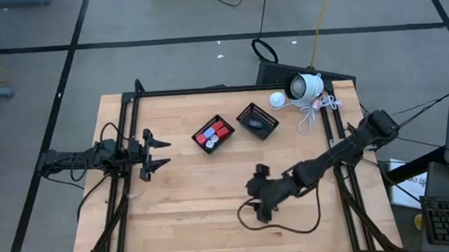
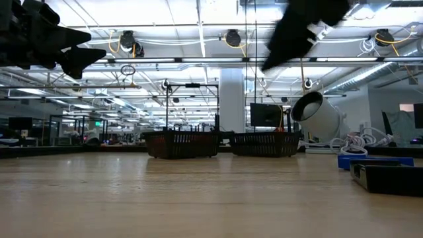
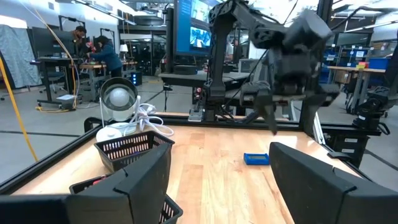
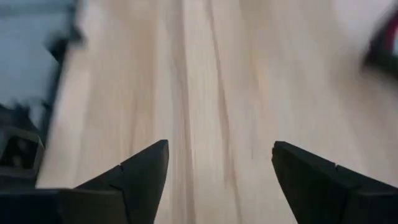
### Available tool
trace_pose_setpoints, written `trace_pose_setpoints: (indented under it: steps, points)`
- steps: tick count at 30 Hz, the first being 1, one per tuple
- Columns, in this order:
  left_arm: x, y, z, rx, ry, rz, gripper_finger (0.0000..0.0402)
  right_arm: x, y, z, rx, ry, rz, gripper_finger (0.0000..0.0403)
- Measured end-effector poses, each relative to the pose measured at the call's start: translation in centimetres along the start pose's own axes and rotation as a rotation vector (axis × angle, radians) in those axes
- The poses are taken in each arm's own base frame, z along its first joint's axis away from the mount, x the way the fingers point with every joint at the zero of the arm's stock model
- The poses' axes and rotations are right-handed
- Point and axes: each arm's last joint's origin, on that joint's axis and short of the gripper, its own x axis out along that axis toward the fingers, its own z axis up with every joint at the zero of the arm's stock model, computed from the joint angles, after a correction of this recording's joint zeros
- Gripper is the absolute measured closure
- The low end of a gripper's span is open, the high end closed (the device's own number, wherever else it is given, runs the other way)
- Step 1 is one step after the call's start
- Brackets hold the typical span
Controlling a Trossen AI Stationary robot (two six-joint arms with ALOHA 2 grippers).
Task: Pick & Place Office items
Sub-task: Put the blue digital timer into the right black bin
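Note:
The office items lie in two black mesh baskets near the table's far middle. Red blocks and a pale blue one fill the left basket [image 1: 213, 134]; dark pieces sit in the right basket [image 1: 258, 121]. A flat blue-faced piece [image 3: 255, 158] lies on the wood below my right arm and is hidden in the high view. My right gripper [image 1: 255, 194] hovers open over bare wood [image 4: 221, 180], in front of the baskets. My left gripper [image 1: 164, 153] waits open at the table's left, raised and level, pointing right [image 3: 221, 186].
A white lamp with a coiled white cable [image 1: 311, 113] stands at the far right corner. A dark cable [image 1: 281, 226] loops in the air from my right arm. Black frame rails [image 1: 123, 124] run along the left and right sides. Bare wood stretches across the near half.

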Motion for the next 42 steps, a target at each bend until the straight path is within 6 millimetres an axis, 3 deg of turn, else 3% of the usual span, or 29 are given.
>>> trace_pose_setpoints:
  steps: [4,9,20,28,35,42]
  points:
    - [0.0,0.0,0.0,0.000,0.001,0.001,0.0141,-0.3,0.0,-2.1,0.141,0.232,-0.012,0.0131]
    - [0.0,0.0,0.0,0.000,0.001,0.000,0.0149,0.0,-0.2,-4.9,0.265,0.387,0.019,0.0149]
    - [0.0,0.0,0.0,0.000,0.000,0.000,0.0127,0.8,-2.3,-9.4,0.408,0.543,-0.052,0.0166]
    - [0.0,0.0,0.0,0.000,0.000,0.000,0.0121,0.8,-4.2,-9.7,0.399,0.615,-0.130,0.0182]
    - [0.0,0.0,0.0,0.000,0.000,0.000,0.0134,0.9,-5.7,-9.3,0.434,0.701,-0.083,0.0200]
    - [0.0,0.0,0.0,0.000,0.000,0.001,0.0147,0.0,-7.8,-8.4,0.475,0.650,-0.178,0.0214]
